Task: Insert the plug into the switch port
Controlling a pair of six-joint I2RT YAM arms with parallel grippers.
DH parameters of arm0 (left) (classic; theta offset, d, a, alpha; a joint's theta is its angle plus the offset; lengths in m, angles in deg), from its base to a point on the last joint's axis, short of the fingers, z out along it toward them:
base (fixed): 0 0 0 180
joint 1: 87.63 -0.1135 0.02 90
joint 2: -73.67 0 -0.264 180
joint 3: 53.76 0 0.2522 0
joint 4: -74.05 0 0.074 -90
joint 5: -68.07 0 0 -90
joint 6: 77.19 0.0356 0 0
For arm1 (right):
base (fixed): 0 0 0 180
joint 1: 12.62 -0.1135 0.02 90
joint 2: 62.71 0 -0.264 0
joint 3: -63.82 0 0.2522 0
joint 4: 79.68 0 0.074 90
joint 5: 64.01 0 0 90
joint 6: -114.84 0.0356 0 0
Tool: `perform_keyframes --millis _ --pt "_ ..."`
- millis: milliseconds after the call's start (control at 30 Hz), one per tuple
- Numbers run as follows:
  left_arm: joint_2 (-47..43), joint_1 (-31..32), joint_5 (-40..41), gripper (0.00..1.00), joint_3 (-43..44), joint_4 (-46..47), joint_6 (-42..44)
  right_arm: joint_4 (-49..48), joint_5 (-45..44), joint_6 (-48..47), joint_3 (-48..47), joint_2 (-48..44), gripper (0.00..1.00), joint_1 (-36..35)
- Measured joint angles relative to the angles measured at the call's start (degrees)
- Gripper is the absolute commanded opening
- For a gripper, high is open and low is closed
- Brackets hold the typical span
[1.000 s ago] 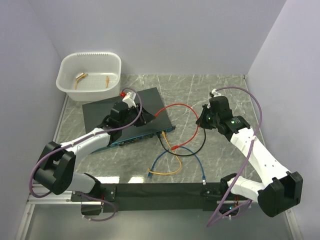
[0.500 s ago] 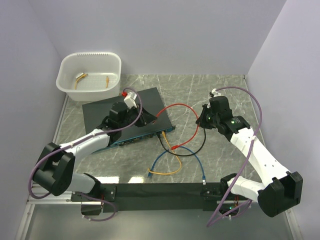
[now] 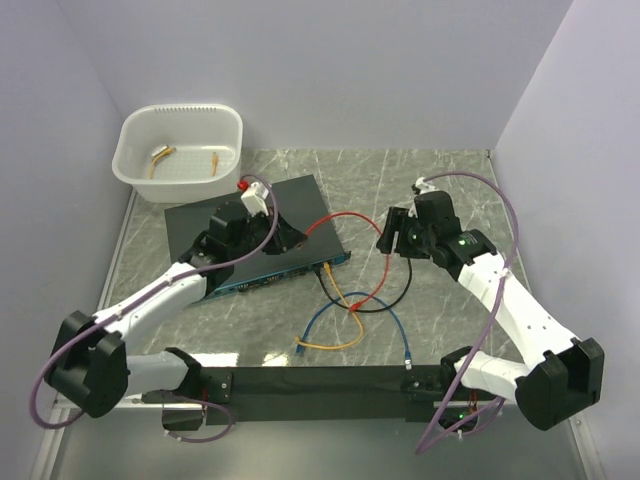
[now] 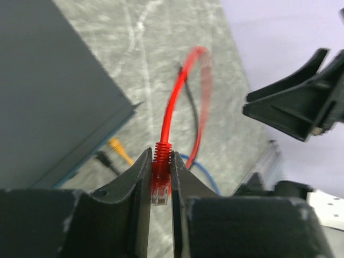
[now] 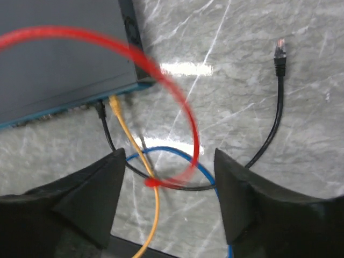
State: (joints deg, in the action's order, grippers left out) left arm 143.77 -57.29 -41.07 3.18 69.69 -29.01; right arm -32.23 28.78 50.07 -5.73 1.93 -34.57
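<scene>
The red plug (image 4: 160,185) is pinched between my left gripper's (image 4: 160,156) fingers, clear tip toward the camera, and its red cable (image 4: 174,102) runs away over the table. In the top view the left gripper (image 3: 293,236) hangs over the flat black switch (image 3: 215,215), above the right end. The switch ports lie along its teal face (image 3: 280,272); single sockets are too small to make out. My right gripper (image 5: 169,156) stands wide open above the cables, the blurred red cable (image 5: 180,102) loose between its fingers. It (image 3: 386,240) sits right of the switch.
A black plug (image 5: 99,109) and a yellow plug (image 5: 114,103) sit in the teal face (image 5: 48,114). Blue (image 3: 395,318), yellow (image 3: 330,345) and black (image 3: 398,292) cables loop on the marble in front. A loose black plug (image 5: 279,51) lies right. A white tub (image 3: 130,170) stands back left.
My right gripper has opened and let go of the red cable, which swings loose, and has shifted a little left. The left gripper has tightened on the red plug and drawn slightly back.
</scene>
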Motion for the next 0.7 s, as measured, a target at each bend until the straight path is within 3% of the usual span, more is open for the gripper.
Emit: perform_keyframes --millis 233,467,700 --pt "-7.04 0.17 6.03 0.0 11.28 -18.67 10.29 0.02 4.09 -1.25 -8.31 0.48 0.85 -6.8" --pt "-13.38 0.61 6.54 0.0 17.77 -31.17 21.86 -8.66 22.82 -1.25 -19.58 3.41 0.86 -11.65" --pt "-20.87 3.19 5.92 0.01 16.15 -36.96 29.4 -10.58 37.77 -1.84 -33.09 16.15 0.85 -11.65"
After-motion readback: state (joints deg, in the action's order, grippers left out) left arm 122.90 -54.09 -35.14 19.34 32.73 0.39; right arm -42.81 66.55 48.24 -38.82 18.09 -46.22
